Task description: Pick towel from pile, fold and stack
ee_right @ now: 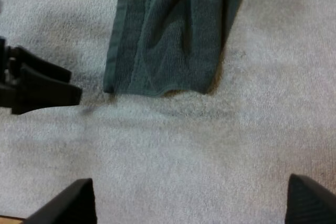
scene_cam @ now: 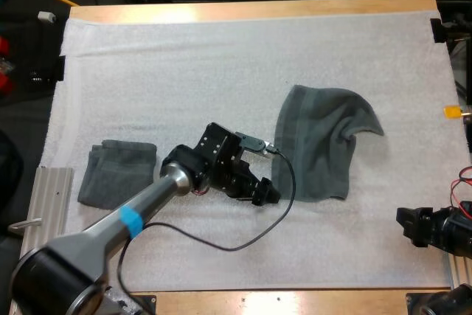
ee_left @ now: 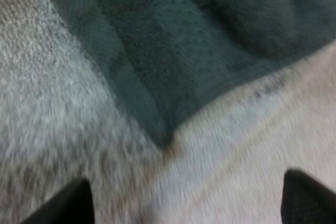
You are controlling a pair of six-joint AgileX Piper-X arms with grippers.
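wooden table (scene_cam: pixel 258 9) | white mat (scene_cam: pixel 221 57) | on mat: loose towel (scene_cam: pixel 321 142), folded towel (scene_cam: pixel 118 175)

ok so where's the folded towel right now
In the high view the folded towel lies on the mat near its left edge, left of the left hand and well apart from the spread towel at centre right.

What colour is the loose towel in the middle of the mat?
The loose towel is dark grey-green, best seen in the high view.
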